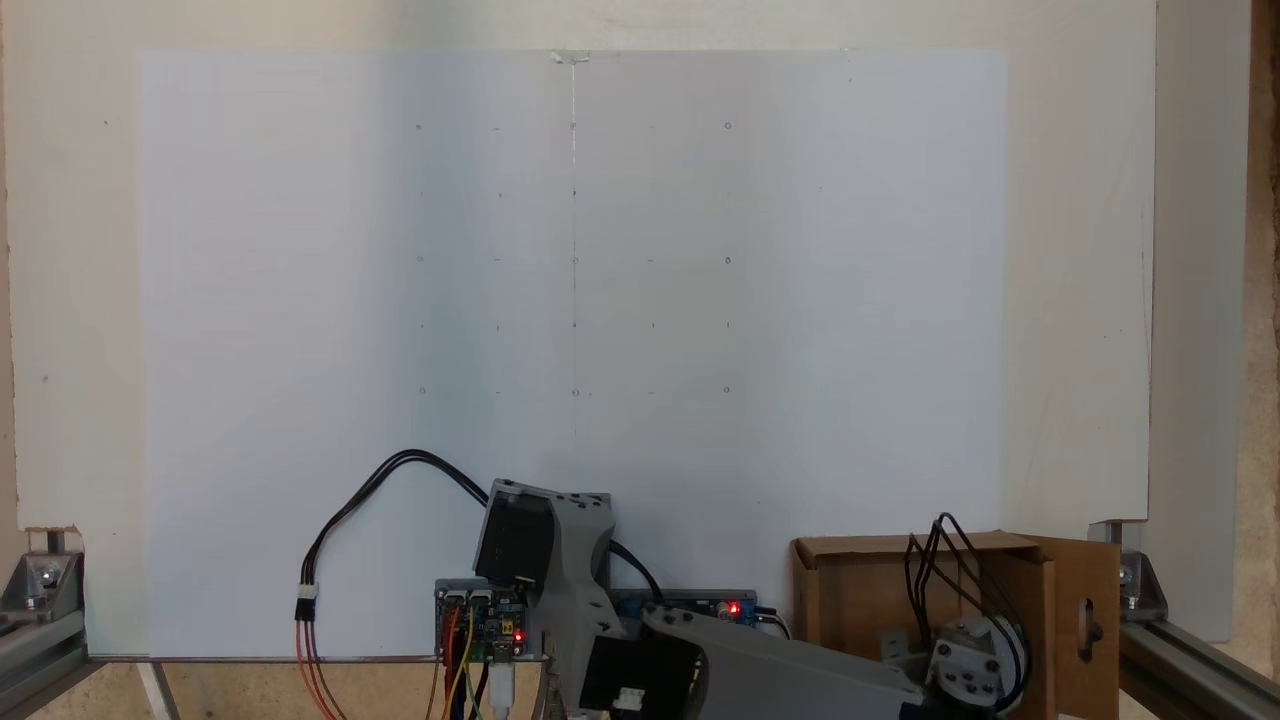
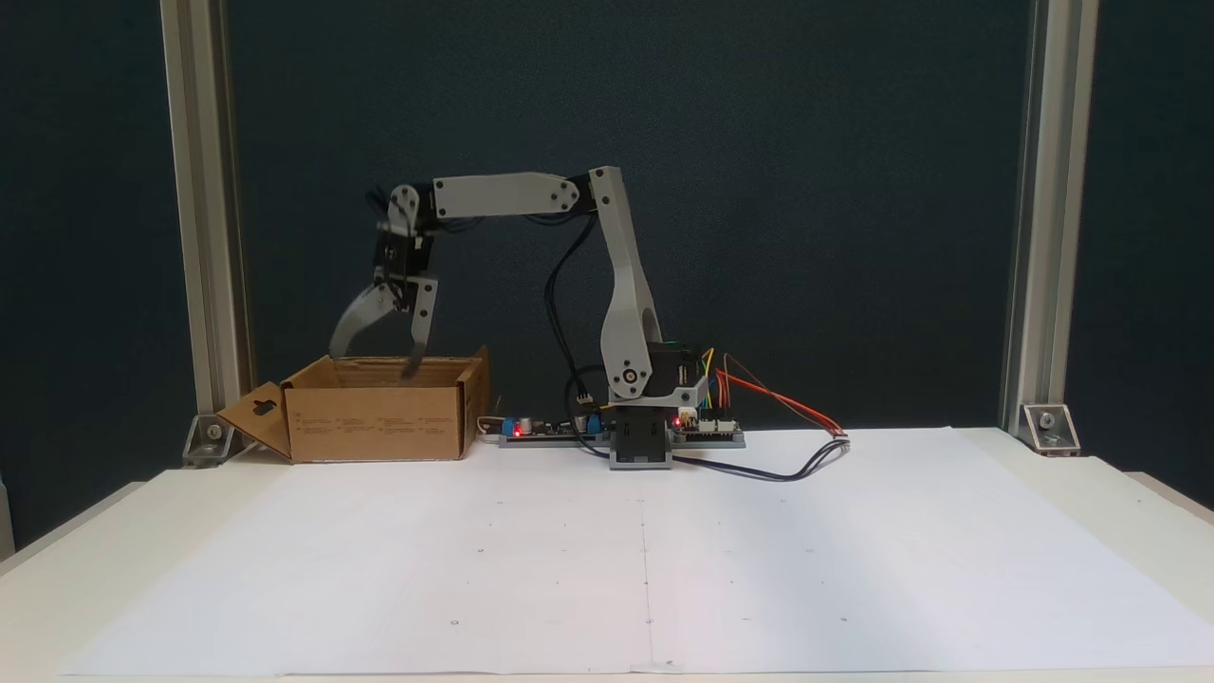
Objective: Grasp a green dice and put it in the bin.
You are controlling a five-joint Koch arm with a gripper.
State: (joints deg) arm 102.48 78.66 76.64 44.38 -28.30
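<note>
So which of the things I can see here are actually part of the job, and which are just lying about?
Part of the job:
- the bin, the cardboard box
- the gripper, jaws spread apart over the bin's opening

Just there:
- the white paper sheet with its dot marks
- the circuit boards and wires at the arm's base
- the metal frame posts

Behind me, a dark blue-black back wall [image 2: 816,190]; silver aluminium frame posts [image 2: 1053,209] stand left and right; white paper sheet [image 2: 664,531] covers the cream table [image 2: 1138,484].
</note>
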